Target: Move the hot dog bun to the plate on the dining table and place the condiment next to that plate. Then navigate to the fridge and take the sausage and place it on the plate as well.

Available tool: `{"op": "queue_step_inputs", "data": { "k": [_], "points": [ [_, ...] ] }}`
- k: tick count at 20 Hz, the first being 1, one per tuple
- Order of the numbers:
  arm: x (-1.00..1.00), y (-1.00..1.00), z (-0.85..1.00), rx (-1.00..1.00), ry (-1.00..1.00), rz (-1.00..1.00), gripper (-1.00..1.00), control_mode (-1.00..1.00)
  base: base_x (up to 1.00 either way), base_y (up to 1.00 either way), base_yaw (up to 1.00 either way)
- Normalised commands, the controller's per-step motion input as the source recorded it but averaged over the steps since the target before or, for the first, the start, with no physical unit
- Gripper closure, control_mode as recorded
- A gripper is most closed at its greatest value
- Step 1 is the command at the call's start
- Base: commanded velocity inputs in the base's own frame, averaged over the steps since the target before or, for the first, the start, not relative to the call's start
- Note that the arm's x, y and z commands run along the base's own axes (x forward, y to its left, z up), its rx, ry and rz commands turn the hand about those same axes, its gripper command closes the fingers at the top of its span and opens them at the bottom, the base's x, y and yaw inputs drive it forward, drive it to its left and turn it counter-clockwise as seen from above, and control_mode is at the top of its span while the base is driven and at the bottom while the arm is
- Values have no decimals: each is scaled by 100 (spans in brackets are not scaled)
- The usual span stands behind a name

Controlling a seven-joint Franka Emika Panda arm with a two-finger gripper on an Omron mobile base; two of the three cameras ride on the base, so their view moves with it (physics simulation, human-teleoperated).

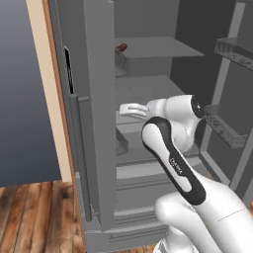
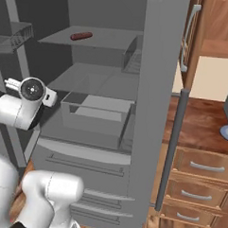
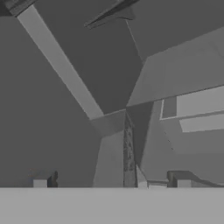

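We're guessing the sausage [image 2: 81, 36] on the fridge [image 2: 149, 113] top shelf is light, slick, roll-prone; pinch mid-length. Tool [image 3: 111, 183] fingers spread wide, empty.

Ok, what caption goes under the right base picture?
Sausage on the open fridge's top shelf, arm below.

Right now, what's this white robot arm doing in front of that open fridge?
The robot has parked at the open fridge and is reaching its arm inside. Its gripper is open and holds nothing. The thing it seems to be after is a small dark red-brown sausage lying on an upper shelf, higher than where the hand is now, around the middle shelves. So the sausage is not yet picked up; the arm would probably need to rise toward that shelf next.
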Motion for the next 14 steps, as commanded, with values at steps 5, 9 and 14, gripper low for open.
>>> {"op": "queue_step_inputs", "data": {
  "k": [5,9,14],
  "points": [
    [55,86,3,15,7,5,-100,-100,0,0,0],
    [1,100,14,4,10,11,-100,-100,0,0,0],
    [-6,100,26,0,13,12,-100,-100,0,0,0]
  ]
}}
